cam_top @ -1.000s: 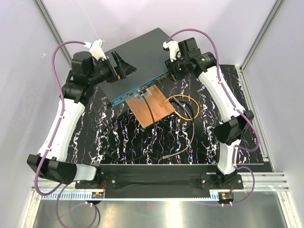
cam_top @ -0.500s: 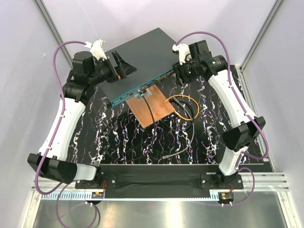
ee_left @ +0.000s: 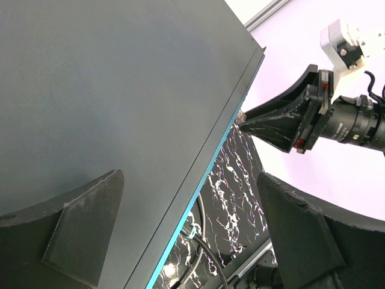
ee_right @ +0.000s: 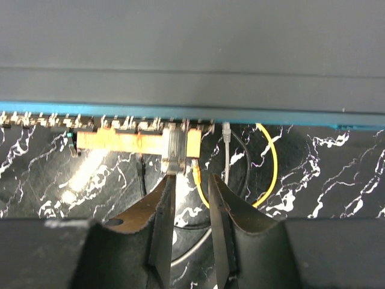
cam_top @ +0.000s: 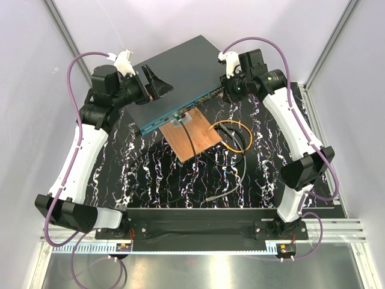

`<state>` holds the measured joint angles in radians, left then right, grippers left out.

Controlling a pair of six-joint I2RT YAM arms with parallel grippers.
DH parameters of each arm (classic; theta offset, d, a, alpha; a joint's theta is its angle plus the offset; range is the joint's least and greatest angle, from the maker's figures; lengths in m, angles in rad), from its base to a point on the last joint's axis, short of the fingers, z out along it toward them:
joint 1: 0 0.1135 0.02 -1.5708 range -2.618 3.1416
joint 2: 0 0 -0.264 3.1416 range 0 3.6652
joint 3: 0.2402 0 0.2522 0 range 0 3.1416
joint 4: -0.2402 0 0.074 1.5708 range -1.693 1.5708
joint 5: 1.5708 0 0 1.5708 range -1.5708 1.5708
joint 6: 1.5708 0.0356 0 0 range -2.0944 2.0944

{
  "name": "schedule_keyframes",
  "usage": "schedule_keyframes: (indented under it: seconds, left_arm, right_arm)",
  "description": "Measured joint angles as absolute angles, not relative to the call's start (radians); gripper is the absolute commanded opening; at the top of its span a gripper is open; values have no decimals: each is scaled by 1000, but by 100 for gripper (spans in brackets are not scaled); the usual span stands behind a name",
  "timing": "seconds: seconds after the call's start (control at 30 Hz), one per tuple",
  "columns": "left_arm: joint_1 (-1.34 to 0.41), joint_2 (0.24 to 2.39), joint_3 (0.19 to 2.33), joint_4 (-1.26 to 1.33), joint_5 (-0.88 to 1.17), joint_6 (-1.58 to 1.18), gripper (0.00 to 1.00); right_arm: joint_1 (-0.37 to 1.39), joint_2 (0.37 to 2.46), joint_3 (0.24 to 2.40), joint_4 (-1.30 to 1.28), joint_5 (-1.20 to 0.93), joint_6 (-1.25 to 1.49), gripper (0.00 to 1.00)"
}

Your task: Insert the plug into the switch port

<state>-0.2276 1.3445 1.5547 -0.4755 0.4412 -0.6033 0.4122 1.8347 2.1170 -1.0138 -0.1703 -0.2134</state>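
Two arms work at the switch [cam_top: 174, 75], which lies flat with its teal-edged front face turned toward the arm bases; the left gripper [ee_left: 191, 177] hangs over the switch's left part, spread wide and holding nothing, one finger above the switch's top plate and the other out past its front edge; whether either finger touches the switch I cannot tell; the right gripper [ee_right: 190, 180] sits at the right-hand corner of the switch front, its fingers drawn close with only a narrow slit between them, and nothing shows clamped in that slit; a clear plug [ee_right: 174, 150] stands against the row of sockets at its right-hand end, right by the right gripper's fingertips; the plug lines up with the right fingers in the wrist view and lies right at their tips from above; whether it is fully home is hidden; I judge the step in hand to be the approach to the plug; the next move calls for staying at the right-hand end of the switch front, a wider opening to take the plug body, then a straight push into the socket with the switch kept from sliding back
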Motion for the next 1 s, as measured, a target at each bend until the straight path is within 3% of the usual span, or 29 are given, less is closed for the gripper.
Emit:
schedule_keyframes:
  seconds: [0.7,1.0]
  left_arm:
    - [-228,1348,1555,-469,442,-607,99]
    - [-228,1364,1555,-463,446,-618,99]
  right_arm:
    - [412,1824,2004,-809,-196,-72,22]
    - [413,1818,1992,-792,-196,-16,7]
